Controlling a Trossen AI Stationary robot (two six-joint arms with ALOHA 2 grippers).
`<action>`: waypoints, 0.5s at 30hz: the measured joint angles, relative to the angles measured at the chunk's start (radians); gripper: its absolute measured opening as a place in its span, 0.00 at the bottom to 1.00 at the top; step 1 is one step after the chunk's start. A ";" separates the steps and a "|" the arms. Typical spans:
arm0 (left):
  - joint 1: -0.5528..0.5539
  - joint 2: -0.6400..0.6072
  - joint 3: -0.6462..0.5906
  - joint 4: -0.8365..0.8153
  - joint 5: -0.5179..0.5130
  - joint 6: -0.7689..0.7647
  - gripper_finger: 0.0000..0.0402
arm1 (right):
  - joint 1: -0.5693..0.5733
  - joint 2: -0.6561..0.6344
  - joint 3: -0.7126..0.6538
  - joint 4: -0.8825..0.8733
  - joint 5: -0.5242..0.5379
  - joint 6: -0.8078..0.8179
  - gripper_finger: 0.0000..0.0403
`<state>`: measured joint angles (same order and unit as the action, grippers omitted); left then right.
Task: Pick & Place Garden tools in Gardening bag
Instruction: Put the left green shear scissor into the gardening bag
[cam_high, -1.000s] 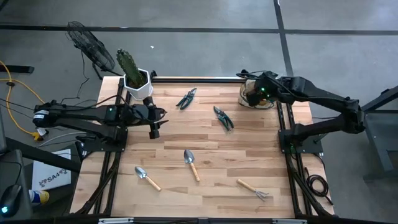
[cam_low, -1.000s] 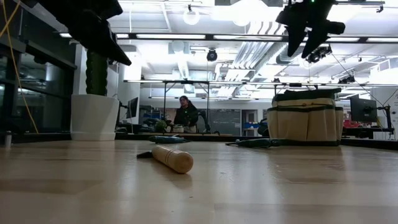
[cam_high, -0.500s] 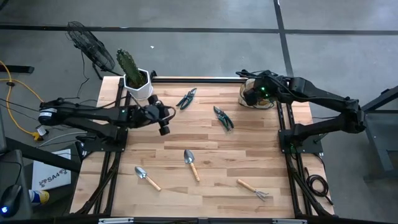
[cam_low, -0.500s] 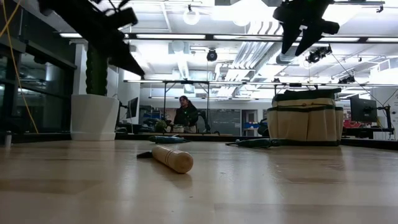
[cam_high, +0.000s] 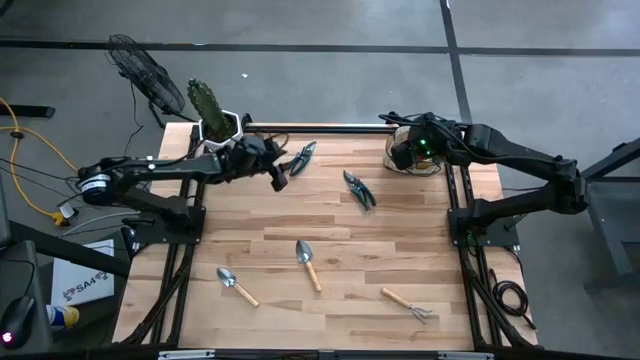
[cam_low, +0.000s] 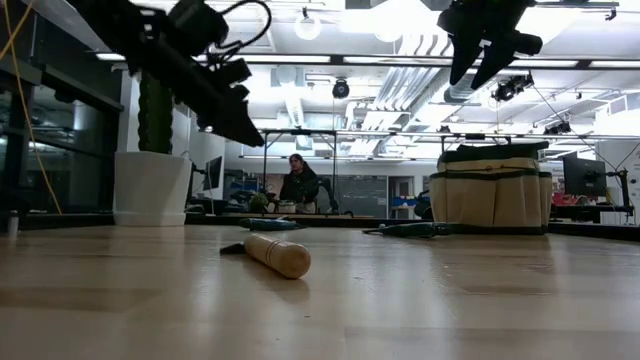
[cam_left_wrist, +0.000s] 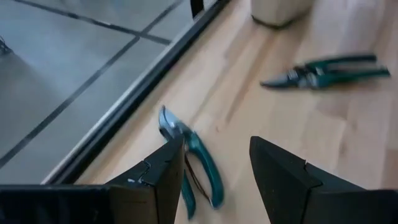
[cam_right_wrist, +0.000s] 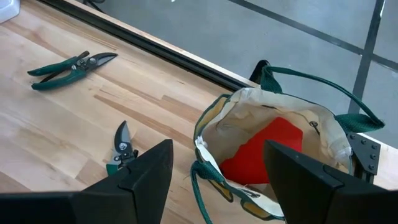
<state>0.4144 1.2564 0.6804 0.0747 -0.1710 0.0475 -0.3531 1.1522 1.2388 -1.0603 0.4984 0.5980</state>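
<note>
Our left gripper has swung from mid-table toward the far-edge pruners, fingers spread and empty; our right gripper, spread, hovers over the gardening bag, where only its wrist view reveals a red piece inside

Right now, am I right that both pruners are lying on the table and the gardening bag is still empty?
Not quite: the gardening bag is not empty. The right wrist view shows a red piece inside it. Both pruners do lie on the table.
</note>
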 joint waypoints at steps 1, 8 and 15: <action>0.017 0.017 0.000 0.020 0.018 0.000 0.44 | 0.000 0.000 0.000 0.000 0.000 0.000 0.60; 0.086 0.128 -0.001 0.135 0.069 -0.002 0.44 | 0.000 0.000 0.000 0.000 0.000 -0.004 0.60; 0.091 0.224 0.000 0.284 0.077 -0.004 0.44 | 0.000 0.000 0.000 0.003 0.000 -0.019 0.60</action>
<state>0.5058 1.4801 0.6803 0.3588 -0.0936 0.0437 -0.3531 1.1522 1.2388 -1.0578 0.4988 0.5785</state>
